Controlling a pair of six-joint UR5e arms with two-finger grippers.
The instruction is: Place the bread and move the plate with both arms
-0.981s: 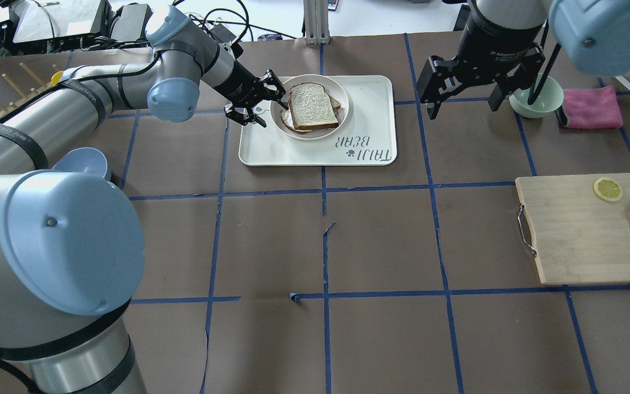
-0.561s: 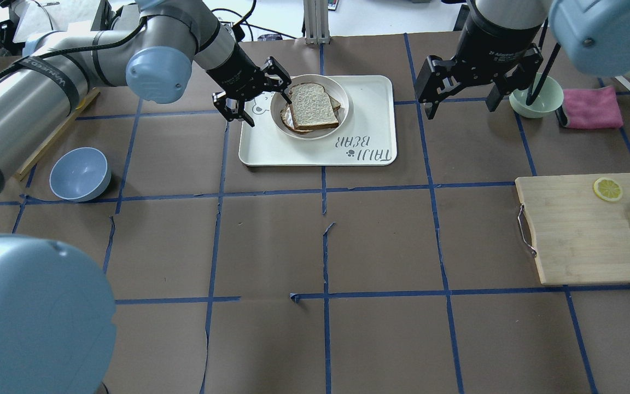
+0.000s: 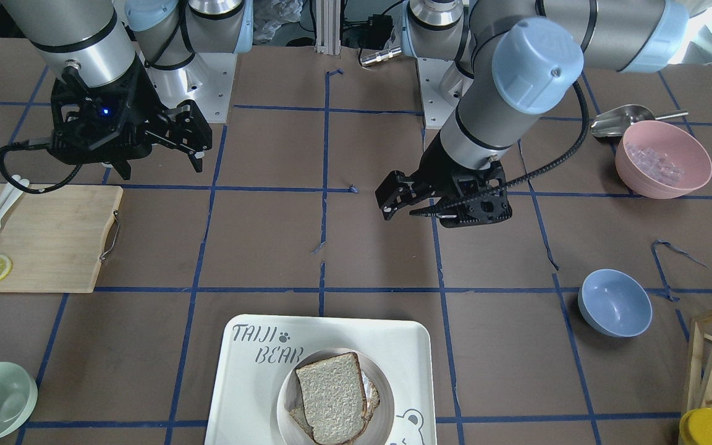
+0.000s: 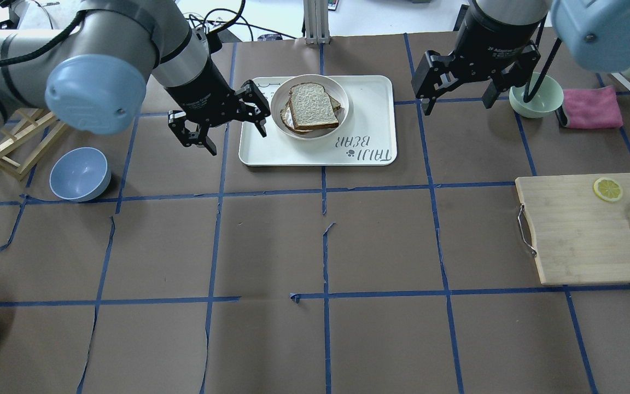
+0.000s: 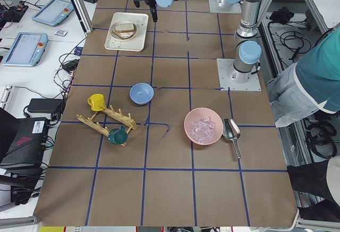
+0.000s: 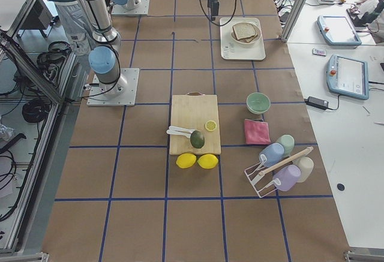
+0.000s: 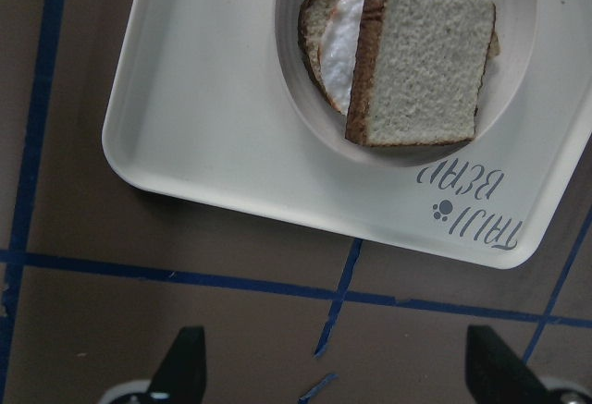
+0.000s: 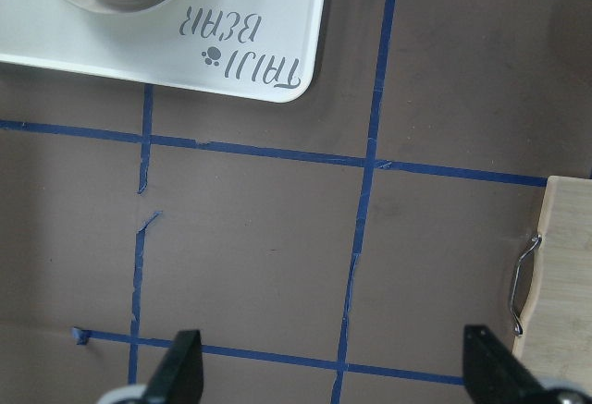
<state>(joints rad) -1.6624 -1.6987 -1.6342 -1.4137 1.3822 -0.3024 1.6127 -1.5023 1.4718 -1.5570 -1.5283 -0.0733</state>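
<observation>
From overhead, I am seeing the bread (image 4: 312, 105) lying on the plate (image 4: 343, 104), which is sitting on the far-left part of the tray (image 4: 369, 117). The left claw (image 4: 235, 139) is hovering over the tray's left edge, just beside the plate, with its fingers spread apart and nothing between them. The right claw (image 4: 460, 109) is hanging over the counter (image 4: 380, 246) to the right of the tray, also spread and empty, near a green bowl (image 4: 539, 98) and a pink cloth (image 4: 591, 108). A blue bowl (image 4: 79, 174) is sitting off to the left and a cutting board (image 4: 572, 235) to the right.

From the front camera, the plate of bread is showing at the bottom edge, and both claws are hanging well above the counter with their fingers parted. A pink bowl (image 3: 663, 159) is standing far right.

The two side cameras are showing the tray at the far end of the counter; the claws are too small there for me to judge.

The left wrist camera is looking down on the tray. The bread is lying over a darker slice (image 7: 310, 25) with egg white (image 7: 338, 48) peeking out beside it. Both fingertips are sitting at the bottom corners, wide apart.

The right wrist camera is catching the tray's lettered corner and a sliver of plate, with its fingertips likewise far apart.
</observation>
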